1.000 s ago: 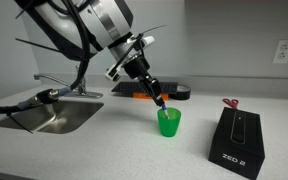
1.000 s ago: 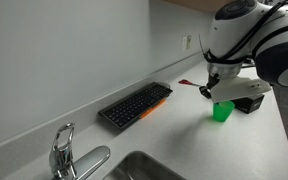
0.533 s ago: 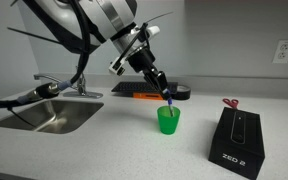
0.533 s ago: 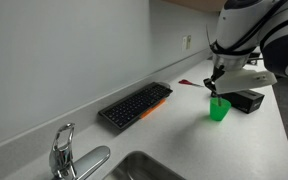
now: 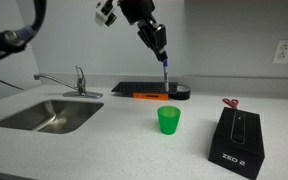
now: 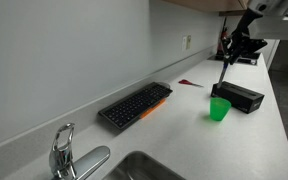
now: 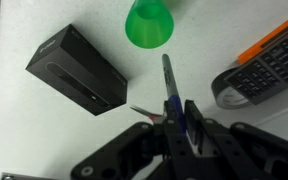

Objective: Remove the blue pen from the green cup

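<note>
The green cup (image 5: pixel 169 120) stands upright on the white counter, also seen in an exterior view (image 6: pixel 220 109) and the wrist view (image 7: pixel 149 22). My gripper (image 5: pixel 160 42) hangs high above the cup, shut on the blue pen (image 5: pixel 165 62), which dangles down from the fingers, clear of the cup. In an exterior view the gripper (image 6: pixel 230 50) holds the pen (image 6: pixel 225 68) above the cup. In the wrist view the pen (image 7: pixel 170 85) pokes out from between the fingers (image 7: pixel 180 118) toward the cup.
A black ZED 2 box (image 5: pixel 236 138) lies beside the cup. Red scissors (image 5: pixel 230 102) lie behind it. A keyboard (image 6: pixel 135 104), an orange block (image 5: pixel 150 96) and a tape roll (image 5: pixel 180 92) lie by the wall. A sink (image 5: pixel 49 115) with faucet is to the left.
The gripper has risen well above the cup with the blue pen in its grip; the pen's tip has left the cup. The cup stays in place.
</note>
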Available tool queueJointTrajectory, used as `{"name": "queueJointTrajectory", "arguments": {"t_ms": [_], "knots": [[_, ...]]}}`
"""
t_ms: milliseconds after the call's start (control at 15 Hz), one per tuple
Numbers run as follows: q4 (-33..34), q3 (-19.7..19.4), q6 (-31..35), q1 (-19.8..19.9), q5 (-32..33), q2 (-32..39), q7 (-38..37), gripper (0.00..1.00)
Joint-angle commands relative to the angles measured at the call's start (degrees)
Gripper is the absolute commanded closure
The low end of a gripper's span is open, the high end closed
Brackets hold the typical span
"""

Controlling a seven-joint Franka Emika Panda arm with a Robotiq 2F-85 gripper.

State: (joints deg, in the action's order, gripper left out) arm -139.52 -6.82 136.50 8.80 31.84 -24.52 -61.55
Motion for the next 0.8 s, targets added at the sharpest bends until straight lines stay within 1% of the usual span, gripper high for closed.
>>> {"name": "queueJointTrajectory", "arguments": {"t_ms": [0, 200, 333, 400, 533, 667, 733], "knots": [[-1.49, 1.92, -0.2, -3.19, -14.25, -2.82, 9.74, 0.96], [-2.0, 5.63, -1.23, -5.74, -23.43, 0.85, 14.49, 0.96], [-2.16, 8.3, -3.01, -6.77, -26.39, 4.17, 16.29, 0.96], [-1.85, 9.67, -4.62, -6.81, -26.46, 5.95, 16.51, 0.96], [-0.47, 12.04, -9.38, -6.37, -24.36, 9.4, 15.65, 0.96], [1.55, 13.03, -14.81, -6.18, -22.54, 12.48, 15.42, 0.96], [2.73, 13.11, -16.49, -6.08, -21.66, 14.05, 14.85, 0.96]]}}
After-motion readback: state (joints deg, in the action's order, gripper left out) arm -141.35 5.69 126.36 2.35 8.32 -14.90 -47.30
